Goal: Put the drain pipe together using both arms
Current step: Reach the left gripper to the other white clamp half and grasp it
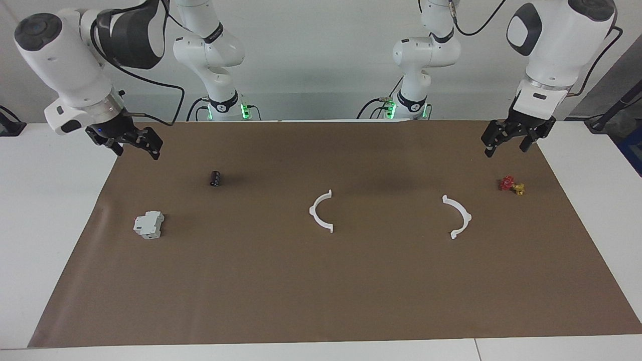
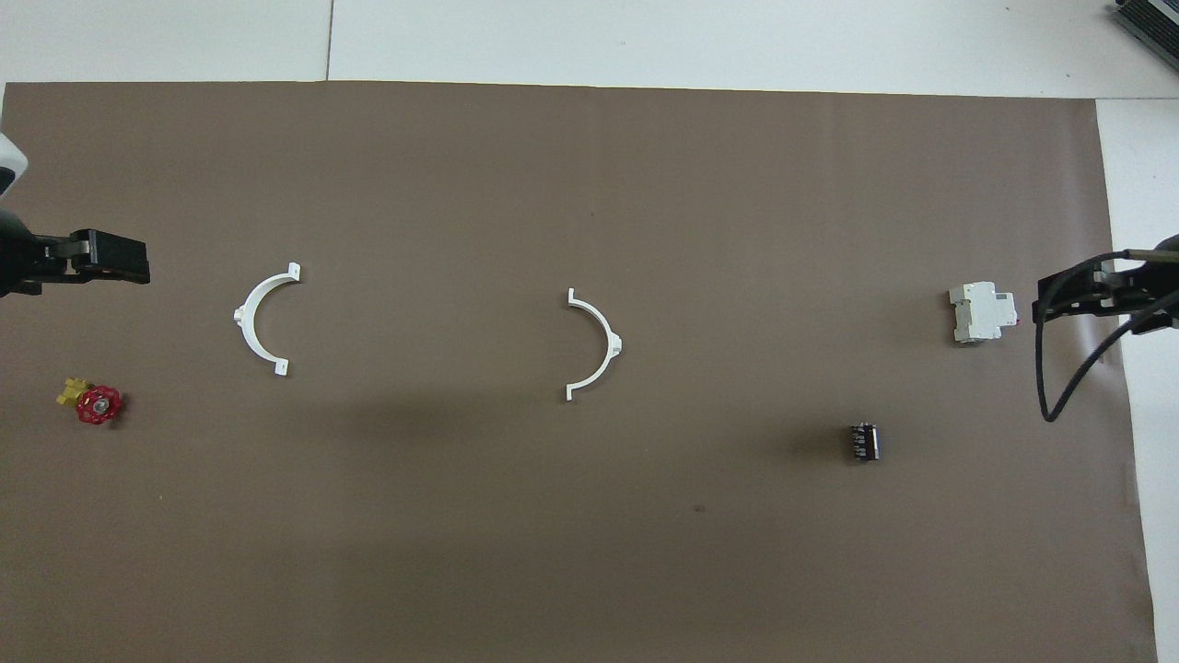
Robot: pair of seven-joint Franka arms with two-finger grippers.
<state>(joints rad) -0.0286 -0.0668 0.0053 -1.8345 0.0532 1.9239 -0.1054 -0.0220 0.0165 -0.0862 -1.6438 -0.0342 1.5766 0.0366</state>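
Note:
The drain pipe lies as two separate white half-ring arcs on the brown mat [image 1: 321,301]. One arc [image 1: 312,210] [image 2: 613,345] is near the mat's middle. The other arc [image 1: 467,216] [image 2: 241,318] lies toward the left arm's end, and their open sides face each other. My left gripper [image 1: 507,145] [image 2: 129,262] hangs open and empty above the mat's edge at its own end, over a spot beside the red valve. My right gripper [image 1: 136,149] [image 2: 1050,299] hangs open and empty above the mat's edge at the right arm's end, close to the blocky box.
A grey-white blocky box [image 1: 148,224] [image 2: 984,313] and a small black cylinder [image 1: 215,178] [image 2: 863,442] sit toward the right arm's end. A red and yellow valve [image 1: 511,185] [image 2: 92,403] sits toward the left arm's end. White tabletop surrounds the mat.

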